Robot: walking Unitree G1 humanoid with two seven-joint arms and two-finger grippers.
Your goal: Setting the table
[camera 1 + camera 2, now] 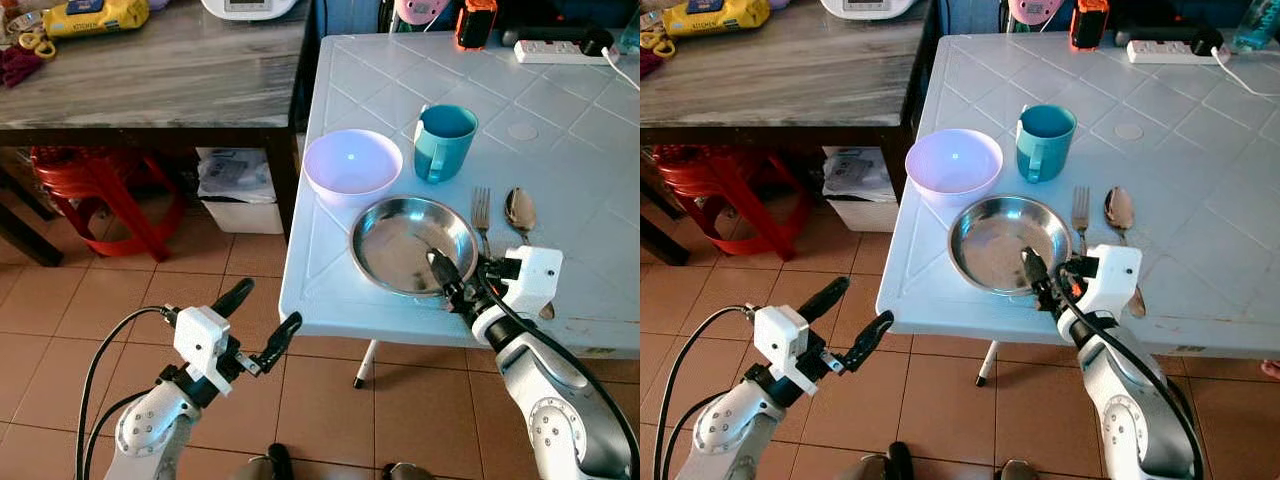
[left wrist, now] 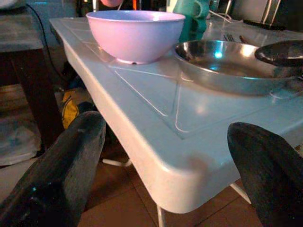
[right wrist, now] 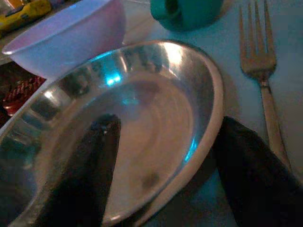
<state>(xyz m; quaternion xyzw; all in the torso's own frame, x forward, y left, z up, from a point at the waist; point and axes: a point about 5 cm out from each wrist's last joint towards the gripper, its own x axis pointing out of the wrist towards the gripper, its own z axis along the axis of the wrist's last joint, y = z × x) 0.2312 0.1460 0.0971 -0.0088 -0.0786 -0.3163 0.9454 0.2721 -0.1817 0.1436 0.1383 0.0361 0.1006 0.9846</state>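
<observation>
Steel plate (image 1: 412, 242) lies near the front edge of the pale blue table (image 1: 560, 130), and the right gripper (image 1: 462, 282) stands astride its near rim, one black finger inside the dish and the other outside, on the side of the fork. The fingers have a gap between them and I cannot tell if they press the rim; I judge the gripper is placing or adjusting the plate.

Fork (image 1: 481, 215) and spoon (image 1: 520, 212) lie just right of the plate, the pink bowl (image 1: 352, 163) at its far left, the teal cup (image 1: 444, 142) behind, as for one seat.

Left gripper (image 1: 258, 326) hangs wide open and empty, just off the table's left corner.

Beyond are a power strip (image 1: 560, 50), a wooden counter (image 1: 150, 75), a red stool (image 1: 95, 190) and the brown tiled floor (image 1: 300, 400).
</observation>
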